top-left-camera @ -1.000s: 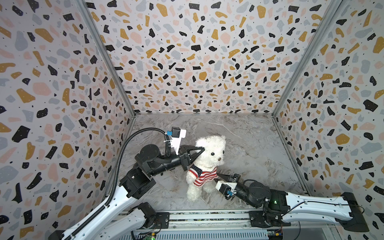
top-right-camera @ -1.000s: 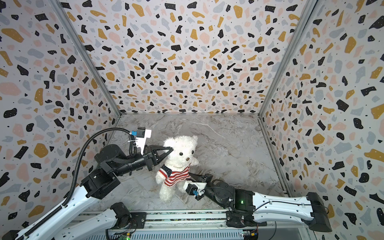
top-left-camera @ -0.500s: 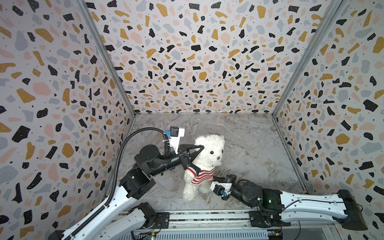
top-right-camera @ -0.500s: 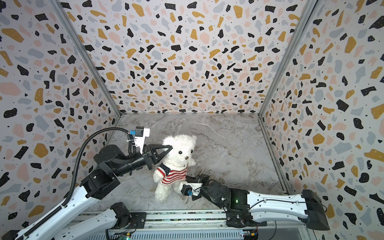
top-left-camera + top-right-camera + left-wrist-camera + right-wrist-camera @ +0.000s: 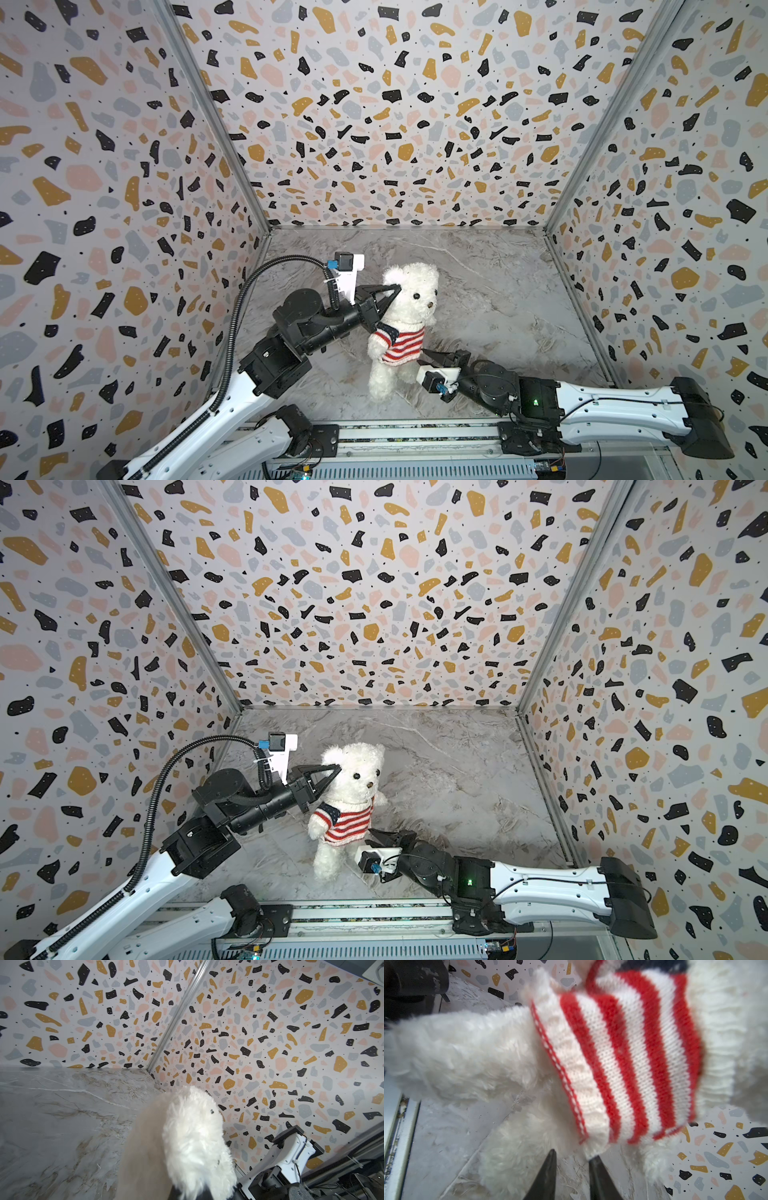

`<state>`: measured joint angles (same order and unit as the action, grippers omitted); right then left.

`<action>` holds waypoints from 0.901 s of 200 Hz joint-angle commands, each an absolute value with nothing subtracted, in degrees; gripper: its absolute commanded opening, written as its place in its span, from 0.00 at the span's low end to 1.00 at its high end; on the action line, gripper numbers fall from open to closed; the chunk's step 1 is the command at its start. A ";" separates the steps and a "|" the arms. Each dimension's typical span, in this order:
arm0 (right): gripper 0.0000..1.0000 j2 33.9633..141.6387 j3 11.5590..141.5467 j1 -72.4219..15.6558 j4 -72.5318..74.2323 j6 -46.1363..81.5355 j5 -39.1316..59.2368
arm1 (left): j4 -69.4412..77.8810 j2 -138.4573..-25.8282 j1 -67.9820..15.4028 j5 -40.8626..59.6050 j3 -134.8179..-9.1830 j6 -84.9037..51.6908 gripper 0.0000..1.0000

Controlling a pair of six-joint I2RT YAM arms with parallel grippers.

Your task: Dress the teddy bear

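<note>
The white teddy bear (image 5: 409, 299) hangs upright above the floor in both top views, wearing a red-and-white striped top (image 5: 399, 347) with a navy patch on its shoulder. My left gripper (image 5: 395, 287) is shut on the fur at the side of the bear's head; white fur (image 5: 187, 1136) covers its jaws in the left wrist view. My right gripper (image 5: 573, 1155) is open low beside the bear, with bare floor between its fingertips. The top's hem (image 5: 566, 1084) hangs just beyond them, and its corner touches one fingertip (image 5: 592, 1159).
Terrazzo-patterned walls (image 5: 395, 124) close in the grey marbled floor (image 5: 498, 291) on three sides. A metal rail (image 5: 415, 436) with both arm bases runs along the front edge. The right arm (image 5: 540, 887) lies low across the front right.
The right gripper's jaws have parted and let go of the top's hem. The bear and the right gripper shifted slightly left. The left gripper kept its hold on the head.
</note>
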<state>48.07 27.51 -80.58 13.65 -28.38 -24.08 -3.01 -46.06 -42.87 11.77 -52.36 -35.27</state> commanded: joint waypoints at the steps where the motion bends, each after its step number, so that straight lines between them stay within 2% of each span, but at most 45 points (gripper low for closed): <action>1: 0.39 44.46 28.28 -80.68 13.69 -25.05 -24.81 | -5.10 -46.55 -42.89 6.30 -52.96 -31.76 0.00; 55: 0.58 40.31 27.24 -79.87 11.72 -17.08 -25.00 | -10.19 -47.34 -42.89 -4.77 -51.51 -28.17 0.00; 105: 0.60 37.28 25.59 -75.94 12.34 -5.45 -20.23 | -15.93 -50.33 -42.89 -23.90 -50.22 -24.52 0.00; 180: 0.61 33.69 24.71 -66.57 9.73 4.26 -14.94 | -16.31 -62.49 -44.77 -37.57 -50.37 -30.06 0.00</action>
